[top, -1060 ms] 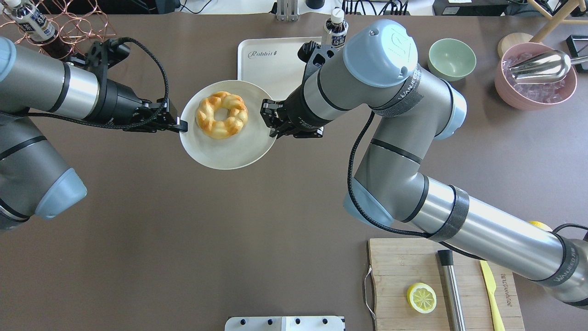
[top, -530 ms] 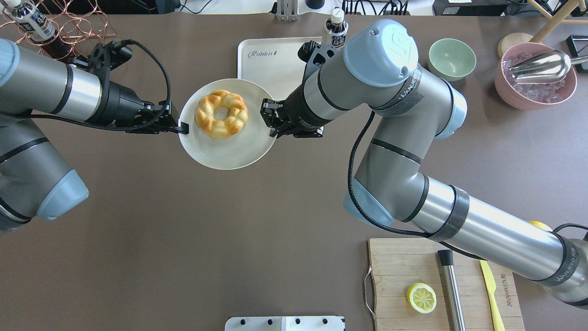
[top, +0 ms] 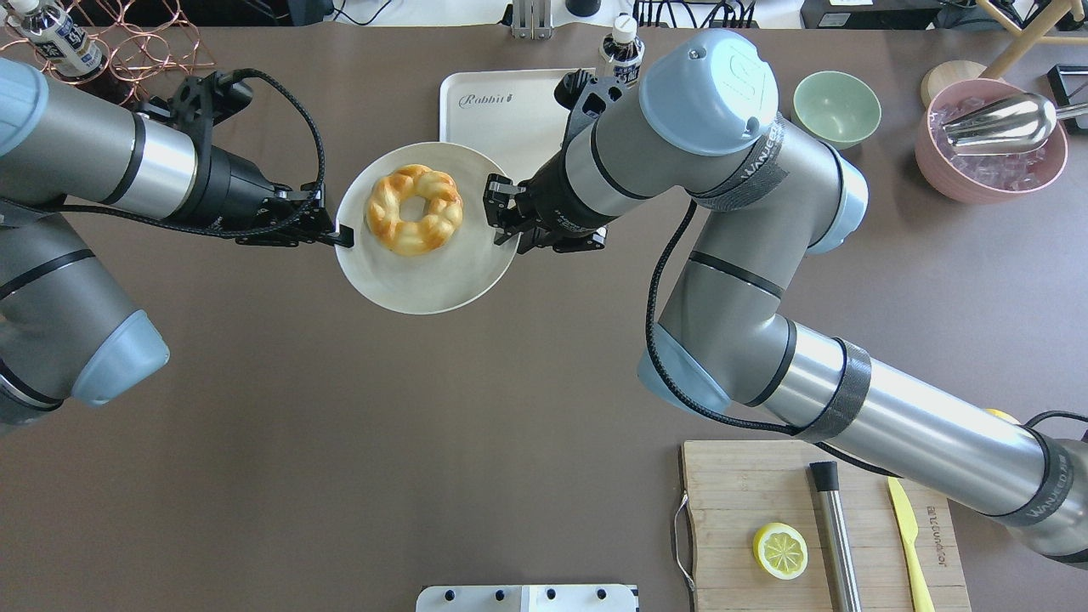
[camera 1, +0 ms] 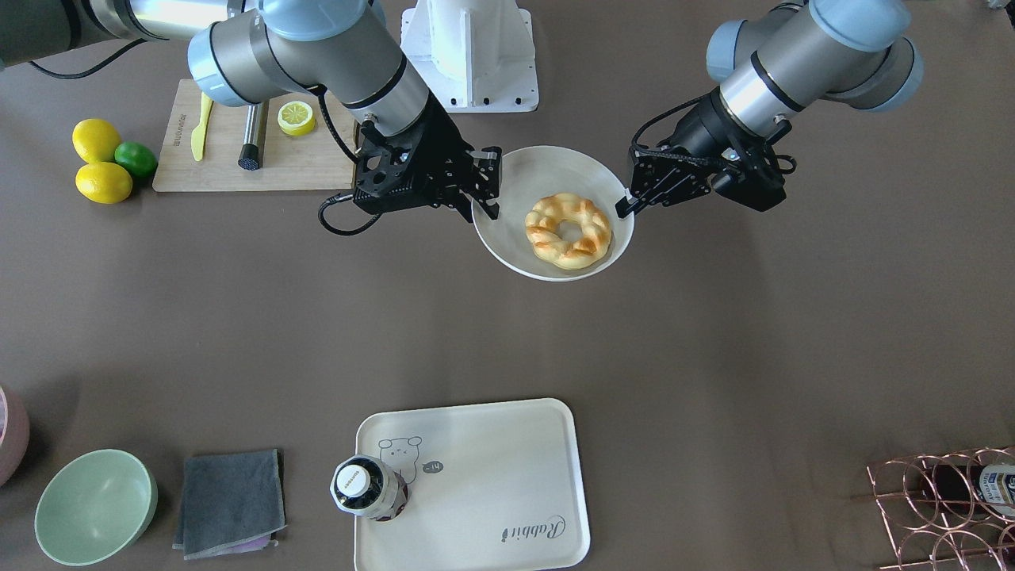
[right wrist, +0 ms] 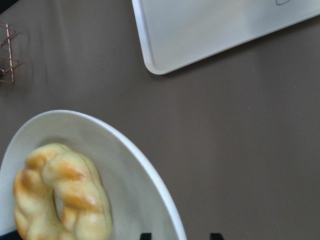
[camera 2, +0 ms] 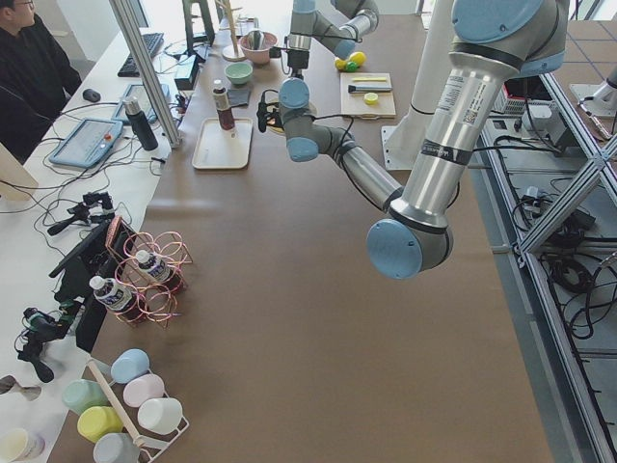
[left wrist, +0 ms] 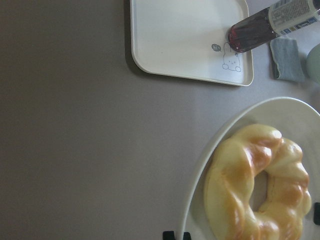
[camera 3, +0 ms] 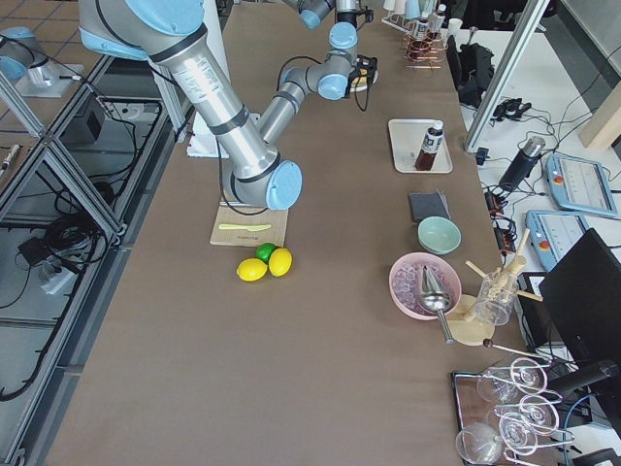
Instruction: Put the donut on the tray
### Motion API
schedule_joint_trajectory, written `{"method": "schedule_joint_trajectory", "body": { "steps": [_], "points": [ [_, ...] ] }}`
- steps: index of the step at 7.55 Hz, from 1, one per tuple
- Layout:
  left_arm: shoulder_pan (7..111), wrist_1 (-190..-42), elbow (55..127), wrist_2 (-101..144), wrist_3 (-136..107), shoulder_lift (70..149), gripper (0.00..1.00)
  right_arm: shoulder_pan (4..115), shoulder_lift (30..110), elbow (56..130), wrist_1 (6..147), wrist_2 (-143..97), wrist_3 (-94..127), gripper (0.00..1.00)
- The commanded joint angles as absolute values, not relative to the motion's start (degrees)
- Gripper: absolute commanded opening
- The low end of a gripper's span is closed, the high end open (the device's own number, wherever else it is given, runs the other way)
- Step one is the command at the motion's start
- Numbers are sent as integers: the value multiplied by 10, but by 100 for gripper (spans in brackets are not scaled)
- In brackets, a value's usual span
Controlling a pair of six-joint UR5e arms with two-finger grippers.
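- Golden and twisted, the donut (top: pixel 415 210) lies on a round white plate (top: pixel 425 289), on the half of it nearer the tray (top: pixel 501 115). It is not on the tray yet.
- Left gripper (top: pixel 342 236): the fingers are almost together, pinched on the plate's rim, as the left wrist view shows.
- Right gripper (top: pixel 499 212): it is at the opposite rim with its fingers well apart. In the right wrist view one tip sits over the plate and the other outside it, so it straddles the rim with no clear squeeze.
- The tray lies beyond the plate and apart from it. A dark bottle (camera 1: pixel 366 488) stands on the tray's corner by the bear drawing.
- Step in hand, as I judge it: passing the plate, with the donut on it, from the right gripper to the left. I cannot tell whether the plate is off the table (top: pixel 340 442).
- The next move calls for bringing the plate over the end of the tray with the script, away from the bottle. The plate then needs a gentle tip so the donut slides off its far lip.
- Risk: with only one firm pinch, the plate may tilt early and drop the donut short.
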State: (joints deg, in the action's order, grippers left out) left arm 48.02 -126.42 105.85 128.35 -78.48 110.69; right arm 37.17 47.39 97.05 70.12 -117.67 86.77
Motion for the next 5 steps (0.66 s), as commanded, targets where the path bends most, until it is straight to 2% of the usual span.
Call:
{"method": "schedule_joint_trajectory", "body": {
  "steps": [1, 5],
  "points": [
    [480, -1206, 1076, 1282, -785, 1124, 0, 388, 473, 972, 701, -1183, 869, 100],
    [470, -1203, 1059, 1281, -784, 1117, 0, 438, 475, 974, 702, -1256, 877, 100]
  ]
}}
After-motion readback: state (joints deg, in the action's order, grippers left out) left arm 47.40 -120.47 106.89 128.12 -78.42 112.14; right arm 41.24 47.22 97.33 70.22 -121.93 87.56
